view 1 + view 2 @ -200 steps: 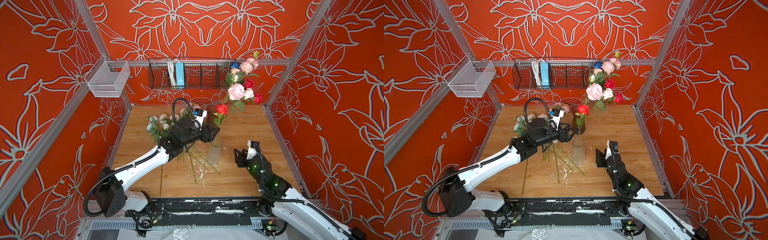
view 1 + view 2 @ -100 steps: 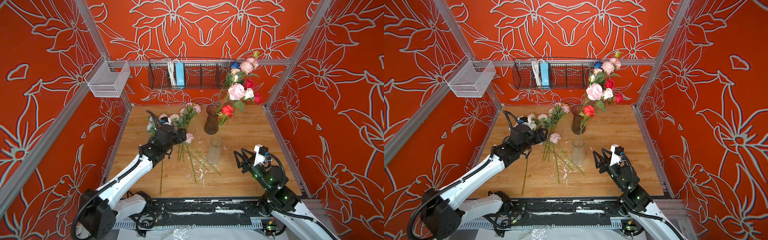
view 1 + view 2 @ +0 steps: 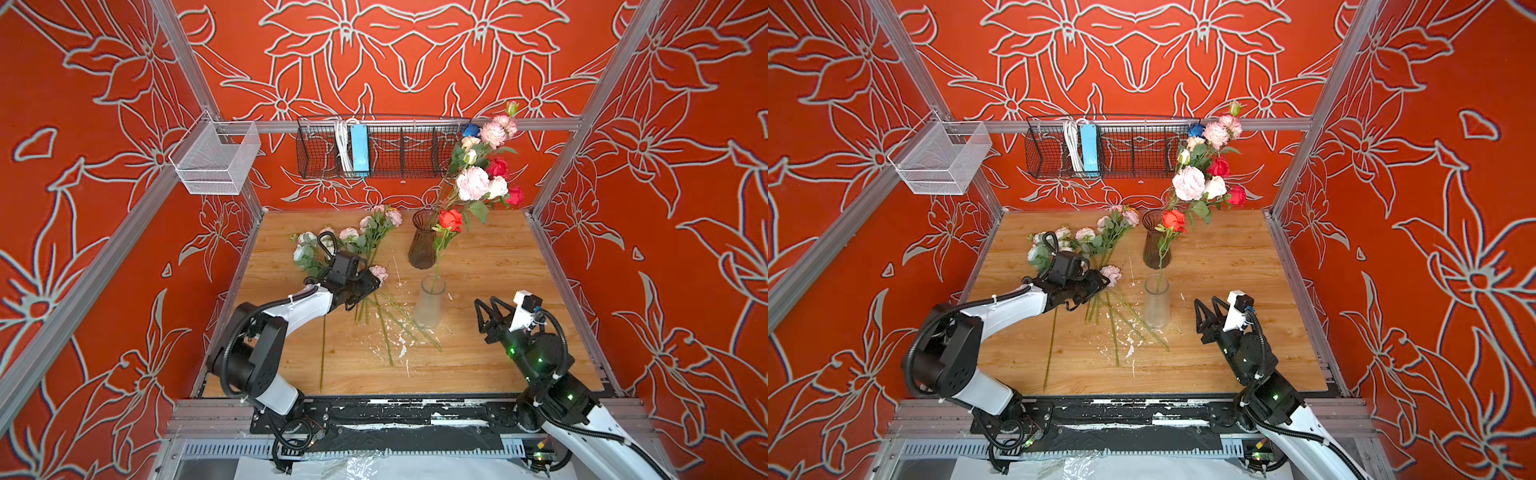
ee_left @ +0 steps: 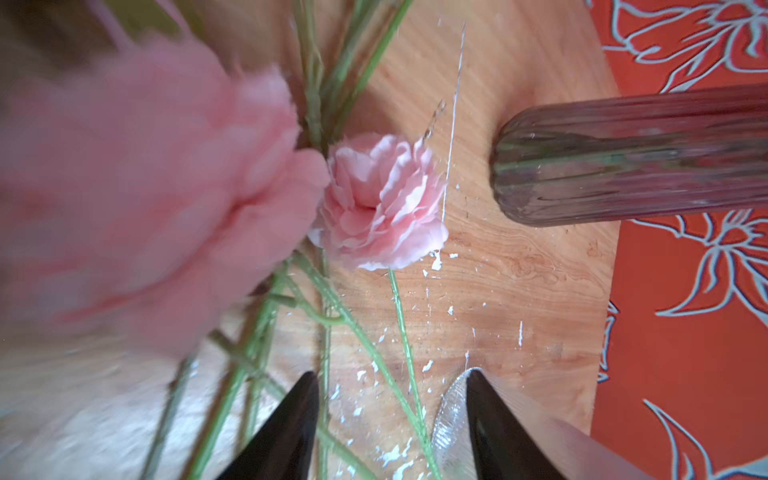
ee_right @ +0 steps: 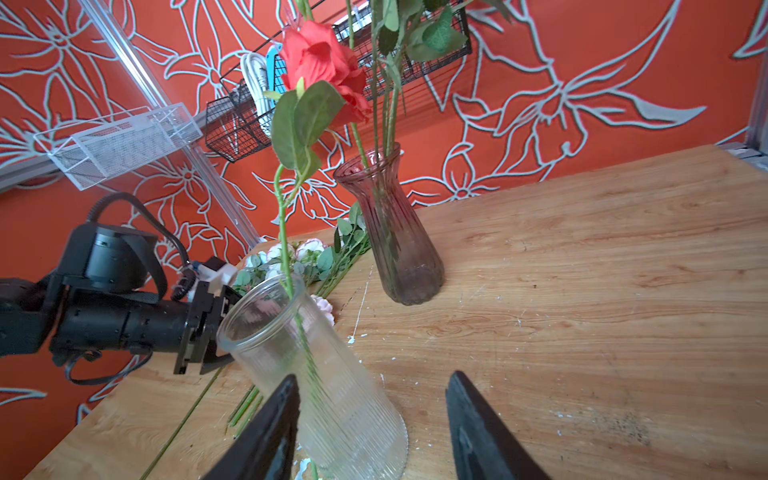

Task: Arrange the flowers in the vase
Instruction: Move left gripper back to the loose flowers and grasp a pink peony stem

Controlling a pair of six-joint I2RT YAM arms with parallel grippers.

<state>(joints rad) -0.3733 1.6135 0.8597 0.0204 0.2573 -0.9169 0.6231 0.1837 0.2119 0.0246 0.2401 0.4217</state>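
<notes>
Loose flowers [image 3: 353, 245] with pink and white heads lie on the wooden table [image 3: 498, 266], their green stems fanned toward the front. A clear ribbed vase [image 3: 430, 303] holds one red rose [image 3: 451, 219]. Behind it a brown glass vase [image 3: 422, 245] carries a tall bunch [image 3: 478, 183]. My left gripper [image 3: 370, 286] hangs low over the loose stems, open, with thin stems [image 4: 409, 374] between its jaws and a pink bloom [image 4: 382, 199] just ahead. My right gripper [image 3: 484, 309] stands open to the right of the clear vase [image 5: 324, 374], apart from it.
A black wire basket [image 3: 374, 145] with a blue power strip hangs on the back wall, and a white mesh basket [image 3: 216, 162] on the left rail. White flecks [image 3: 399, 345] litter the boards. One bare stem [image 3: 323, 353] lies near the front.
My left gripper has left the clear vase, with the red rose standing in it, and has come down over the loose stems, jaws narrowing. My right arm has drawn back slightly.
</notes>
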